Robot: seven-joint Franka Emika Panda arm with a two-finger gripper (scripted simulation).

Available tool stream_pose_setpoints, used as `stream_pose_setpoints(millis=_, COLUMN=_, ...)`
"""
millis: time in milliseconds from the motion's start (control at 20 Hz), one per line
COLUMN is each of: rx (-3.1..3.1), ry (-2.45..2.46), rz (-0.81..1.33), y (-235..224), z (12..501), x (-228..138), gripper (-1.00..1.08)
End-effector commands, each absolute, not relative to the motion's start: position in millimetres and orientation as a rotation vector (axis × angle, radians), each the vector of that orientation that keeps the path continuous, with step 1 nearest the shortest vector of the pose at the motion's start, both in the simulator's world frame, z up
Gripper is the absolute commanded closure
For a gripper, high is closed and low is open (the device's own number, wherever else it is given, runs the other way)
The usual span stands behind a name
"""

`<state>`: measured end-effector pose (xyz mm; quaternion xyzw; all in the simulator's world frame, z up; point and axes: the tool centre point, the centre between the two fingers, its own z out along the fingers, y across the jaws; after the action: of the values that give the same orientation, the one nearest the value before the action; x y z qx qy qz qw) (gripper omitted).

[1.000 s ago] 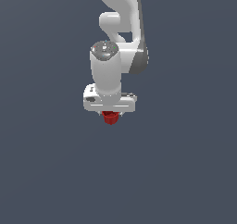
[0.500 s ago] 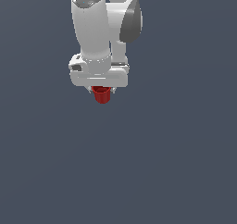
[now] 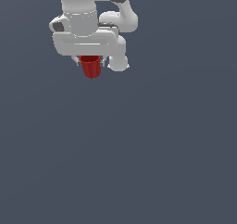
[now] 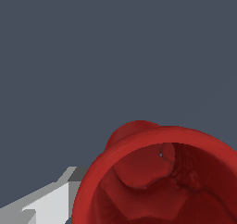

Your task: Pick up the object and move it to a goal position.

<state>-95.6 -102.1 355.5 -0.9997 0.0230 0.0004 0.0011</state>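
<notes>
My pincer: clenched on the red cup | cup: hangs below my white hand, high in the exterior view, over plain grey ground | wrist view: hollow red mouth close up, one pale finger beside it

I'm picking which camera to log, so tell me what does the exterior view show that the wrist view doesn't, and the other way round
Only the exterior view shows the white arm and the whole gripper with the red cup hanging beneath it, outer wall visible. Only the wrist view looks into the cup's hollow inside, close up, past its rim. Both show the red cup, some white gripper body, and a plain grey-blue background.
</notes>
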Motion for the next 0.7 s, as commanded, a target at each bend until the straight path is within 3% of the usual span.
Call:
stream_pose_setpoints(millis=0, rx=-3.139, ry=0.071, rz=0.000, y=-109, z=376, x=-106, gripper=1.08)
stream_pose_setpoints(millis=650, rx=-3.140, ry=0.071, rz=0.000, y=-129, z=428, x=-130, gripper=1.08)
